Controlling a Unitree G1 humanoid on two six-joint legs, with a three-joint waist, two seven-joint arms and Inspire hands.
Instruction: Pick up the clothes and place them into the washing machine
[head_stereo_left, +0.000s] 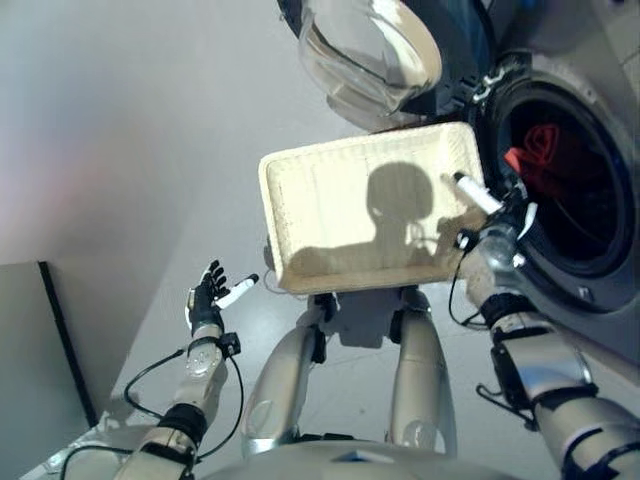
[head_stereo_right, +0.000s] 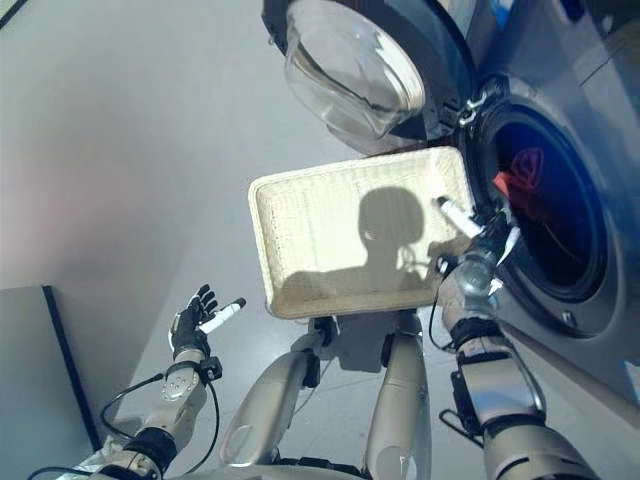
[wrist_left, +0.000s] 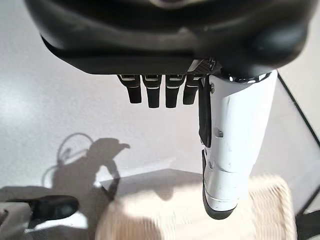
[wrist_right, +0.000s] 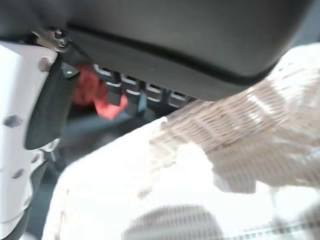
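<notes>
Over on the left, above bare grey floor (head_stereo_left: 120, 150), the left hand (head_stereo_left: 208, 300) hangs with its fingers spread and relaxed, holding nothing and well apart from everything else. It looks idle, so little can go wrong there unless it swings inward and knocks the basket.

In the middle sits the pale wicker basket (head_stereo_left: 330, 180), a shallow tray that looks empty. Just above it the round glass door (head_stereo_left: 370, 50) of the washing machine (head_stereo_left: 600, 300) stands swung open, its bowl close over the basket's far edge.

To the right, the right hand (head_stereo_left: 490, 225) is at the basket's right rim, by the mouth of the drum. Its fingers seem fairly straight and I see nothing clasped in them. The red clothes (head_stereo_left: 545, 160) lie inside the dark drum, past the fingertips.

From where I stand the load looks to be in already. The risks I'd judge are these: the red cloth lies close to the opening, so a withdrawing hand could snag it and drag it back out; the arm could bump the basket's rim and shove it; and the open door could be clipped.
</notes>
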